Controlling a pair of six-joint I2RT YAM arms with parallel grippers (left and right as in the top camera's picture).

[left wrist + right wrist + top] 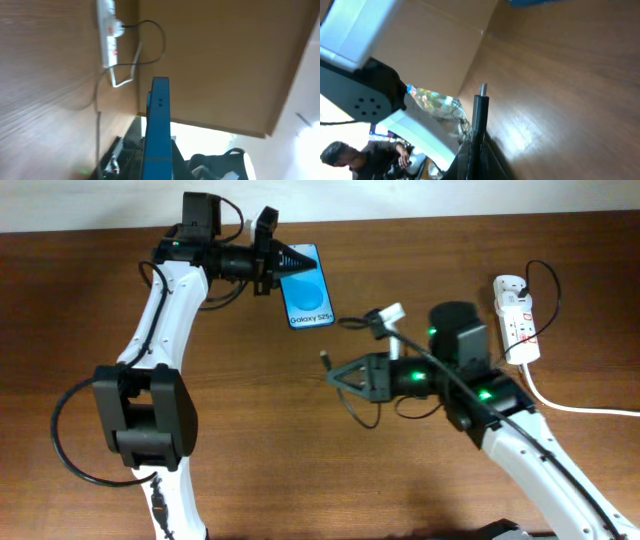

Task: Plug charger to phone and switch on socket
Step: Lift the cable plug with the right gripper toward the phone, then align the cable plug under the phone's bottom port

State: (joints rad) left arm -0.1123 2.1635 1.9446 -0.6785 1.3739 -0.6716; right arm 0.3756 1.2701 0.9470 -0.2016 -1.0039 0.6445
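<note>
A bare strip of counter (260, 410) is left open between the phone (310, 302), gripped by the left hand (302, 262), and the charger (326, 360) tip gripped by the right hand (336, 377). The socket (517, 318) at the far right is crowded by the right arm (465, 375) on its near left, and its white lead (562, 403) is laid out to the near right.

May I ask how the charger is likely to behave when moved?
The charger looks floppy: its thin cable curls slackly beside the socket, so it will likely trail. The connector end in the right tool stands straight, probably stiff enough to push into the phone.
</note>
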